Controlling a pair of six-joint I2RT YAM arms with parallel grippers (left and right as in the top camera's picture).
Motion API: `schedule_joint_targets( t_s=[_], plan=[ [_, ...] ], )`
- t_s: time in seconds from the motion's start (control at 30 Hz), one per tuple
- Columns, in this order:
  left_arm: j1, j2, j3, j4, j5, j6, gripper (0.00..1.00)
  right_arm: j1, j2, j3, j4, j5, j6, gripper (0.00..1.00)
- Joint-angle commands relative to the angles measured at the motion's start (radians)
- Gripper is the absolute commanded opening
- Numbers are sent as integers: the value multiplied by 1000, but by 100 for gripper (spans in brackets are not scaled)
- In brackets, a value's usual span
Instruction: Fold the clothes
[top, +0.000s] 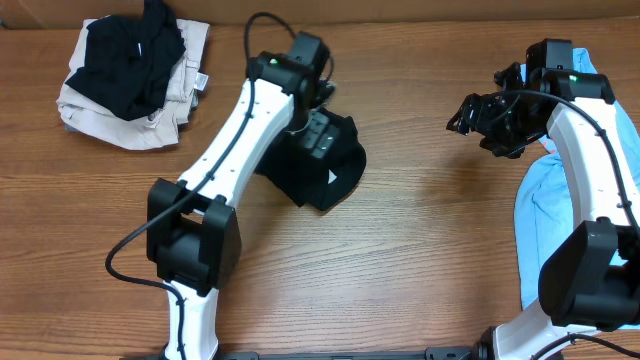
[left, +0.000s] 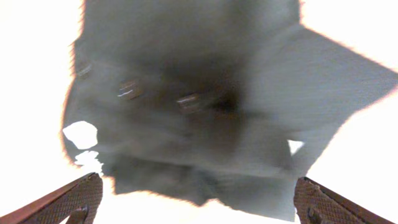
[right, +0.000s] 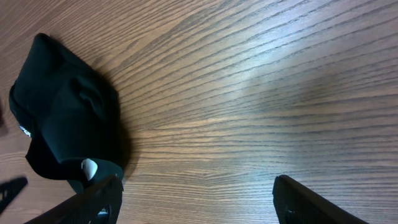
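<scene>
Status: black garment (top: 345, 150) lies crumpled mid-table, partly under the left arm (top: 235, 140). The left gripper (left: 196, 182) hangs directly over it with fingers spread wide and nothing pinched. Its wrist view is blurred and blown out, so I can't tell if the tips touch cloth. A white tag (top: 331, 178) shows near the garment's right side. The right gripper (right: 196, 180) is also spread and empty, over bare table (right: 280, 74). It points toward the black garment with a strip of wood between them, and the garment shows at the left edge of its wrist view. A light blue garment (top: 540, 215) lies along the right table edge, partly under the right arm (top: 590, 150). In the far-left corner, black cloth (top: 130, 60) is piled on beige clothes (top: 110, 120), well apart from both grippers.
</scene>
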Motion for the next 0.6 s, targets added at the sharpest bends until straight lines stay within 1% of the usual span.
schedule_joint_targets(
  t_s=[0.0, 0.1, 0.27, 0.4, 0.47, 0.57],
  plan=[
    [-32, -2, -7, -15, 118, 39, 100, 3, -21, 16, 6, -12, -5, 81],
    [-41, 1, -67, 18, 115, 68, 100, 3, -21, 16, 6, -12, -5, 81],
    [-43, 1, -209, 150, 120, 107, 100, 3, -21, 16, 13, -13, -5, 81],
    [-51, 1, -306, 216, 101, 225, 100, 3, -21, 16, 21, -16, -4, 82],
    [-52, 1, -346, 267, 61, 225, 100, 3, -21, 16, 21, -16, -4, 82],
    [-52, 1, -401, 340, 50, 225, 100, 3, -21, 16, 21, -16, -4, 82]
  ],
)
